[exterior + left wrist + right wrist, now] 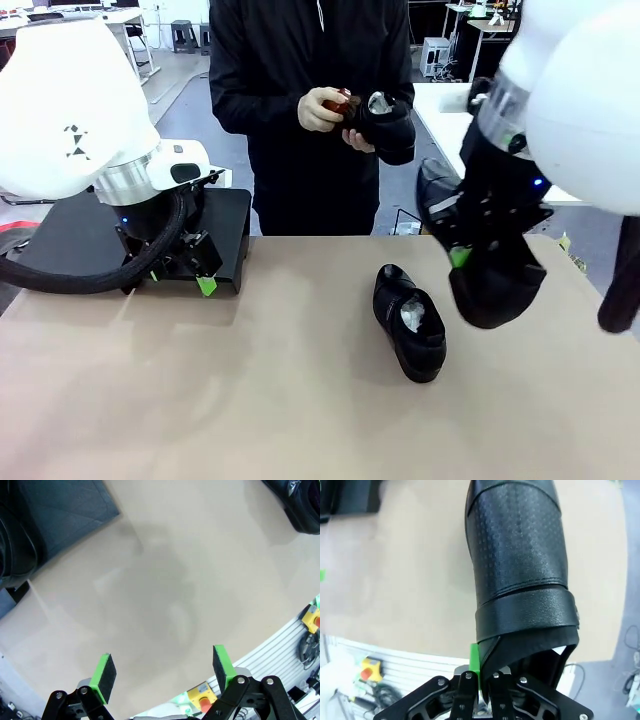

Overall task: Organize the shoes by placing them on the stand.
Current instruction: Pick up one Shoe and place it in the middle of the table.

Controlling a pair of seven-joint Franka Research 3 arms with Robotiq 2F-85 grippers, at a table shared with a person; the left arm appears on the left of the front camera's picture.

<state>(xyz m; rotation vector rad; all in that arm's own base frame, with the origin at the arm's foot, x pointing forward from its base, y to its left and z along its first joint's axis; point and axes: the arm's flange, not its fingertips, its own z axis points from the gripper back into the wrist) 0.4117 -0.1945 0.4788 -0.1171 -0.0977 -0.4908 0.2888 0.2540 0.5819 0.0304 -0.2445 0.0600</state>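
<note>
Grip status as we read it: right gripper (479,666) clamped on the heel edge of one shoe (520,570), toe pointing toward the far side; left gripper (162,672) spread apart near the stand (60,240); second shoe (410,322) lies mid-table; a person's hand (322,108) holds a third shoe (392,130)

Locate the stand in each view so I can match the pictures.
Front view: the stand, left side, at the far edge of the tan table.
Left wrist view: dark panel in the top left corner.
Right wrist view: dark sliver in the top left corner.
Shared landmark: that tan table, bordering it in every view.
</note>
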